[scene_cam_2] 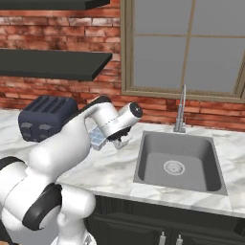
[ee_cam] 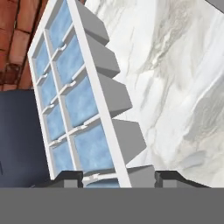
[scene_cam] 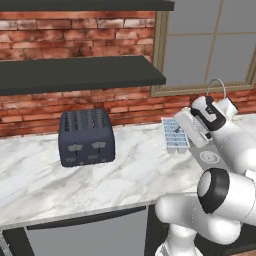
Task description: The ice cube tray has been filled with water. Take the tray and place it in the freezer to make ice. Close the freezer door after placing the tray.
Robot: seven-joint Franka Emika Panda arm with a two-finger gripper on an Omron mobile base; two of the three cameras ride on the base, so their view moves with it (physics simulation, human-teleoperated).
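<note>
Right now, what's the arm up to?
The white arm is reaching over the marble counter to the ice cube tray, which sits near the brick wall between the dark toaster and the sink. In the hand view the claw has a finger tip on either side of the tray's near end. Whether it has lifted, I cannot tell.

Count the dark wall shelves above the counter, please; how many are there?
2. The lower shelf hangs on the brick wall above the toaster; the upper shelf sits above it at the picture's top edge. More may be hidden beyond the frame.
</note>
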